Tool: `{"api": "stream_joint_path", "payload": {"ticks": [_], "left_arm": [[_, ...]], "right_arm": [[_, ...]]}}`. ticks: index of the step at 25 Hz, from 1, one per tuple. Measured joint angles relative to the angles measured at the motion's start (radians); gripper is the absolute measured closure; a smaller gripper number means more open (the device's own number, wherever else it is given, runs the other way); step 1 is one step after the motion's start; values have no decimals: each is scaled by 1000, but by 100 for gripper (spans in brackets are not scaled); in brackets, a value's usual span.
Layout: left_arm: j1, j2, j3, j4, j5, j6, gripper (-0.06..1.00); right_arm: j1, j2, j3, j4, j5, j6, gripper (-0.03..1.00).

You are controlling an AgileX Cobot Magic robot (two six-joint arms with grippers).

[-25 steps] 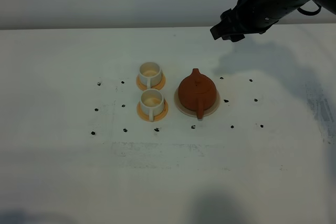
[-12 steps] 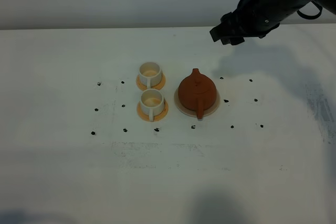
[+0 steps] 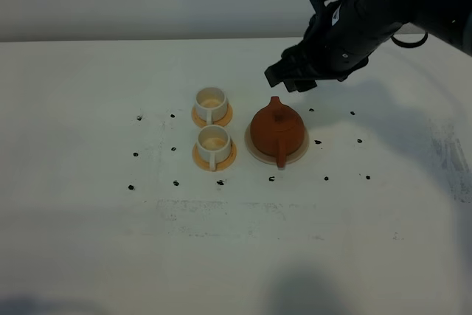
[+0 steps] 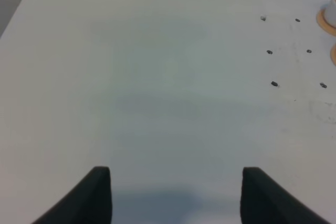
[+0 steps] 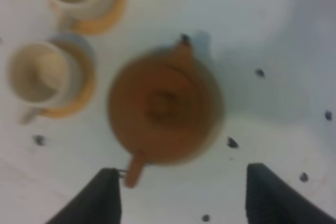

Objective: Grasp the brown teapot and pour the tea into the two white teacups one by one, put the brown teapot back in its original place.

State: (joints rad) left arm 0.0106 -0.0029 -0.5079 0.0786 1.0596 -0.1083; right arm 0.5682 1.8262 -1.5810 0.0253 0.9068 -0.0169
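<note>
- Right gripper [image 5: 186, 192]: jaws spread wide and holding nothing, hanging above the brown teapot [image 3: 276, 129]. Judged step: lining up for a grasp.
- Brown teapot: upright on the cream-white coaster [image 3: 251, 150]. Its spout points to the far side of the table [image 3: 88, 241] and its stubby handle [image 3: 281, 158] to the near side.
- Two white teacups [image 3: 214, 142]: each on an orange coaster [image 3: 231, 157], just beside the teapot on its left. Their insides look pale tan; whether they hold tea cannot be told.
- Left gripper [image 4: 178, 195]: jaws apart and empty, over bare table well away from the teapot.
- Risk 1: in the right wrist view the handle tip lies close to one finger [image 5: 107, 195]. A straight descent could strike it and turn the pot off its coaster.
- Risk 2: jaws closing on the round body could slip or unseat the lid.
- Risk 3: the nearer cup is close enough that a wide finger could nudge it.
- Risk 4: the spout faces away from the small cups, so a hurried turn and tilt could spill.
</note>
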Motion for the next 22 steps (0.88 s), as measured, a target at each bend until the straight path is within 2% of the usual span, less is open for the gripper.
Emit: {"api": "stream_joint_path", "payload": {"ticks": [5, 12, 15, 22], "left_arm": [[0, 0, 0, 0, 0, 0, 44], [0, 0, 0, 0, 0, 0, 44], [0, 0, 0, 0, 0, 0, 44], [0, 0, 0, 0, 0, 0, 44]], "right_arm": [[2, -102, 55, 5, -38, 17, 43], [8, -237, 288, 34, -163, 35, 43], [26, -234, 350, 37, -193, 63, 43], [52, -107, 359, 13, -211, 122, 43]]}}
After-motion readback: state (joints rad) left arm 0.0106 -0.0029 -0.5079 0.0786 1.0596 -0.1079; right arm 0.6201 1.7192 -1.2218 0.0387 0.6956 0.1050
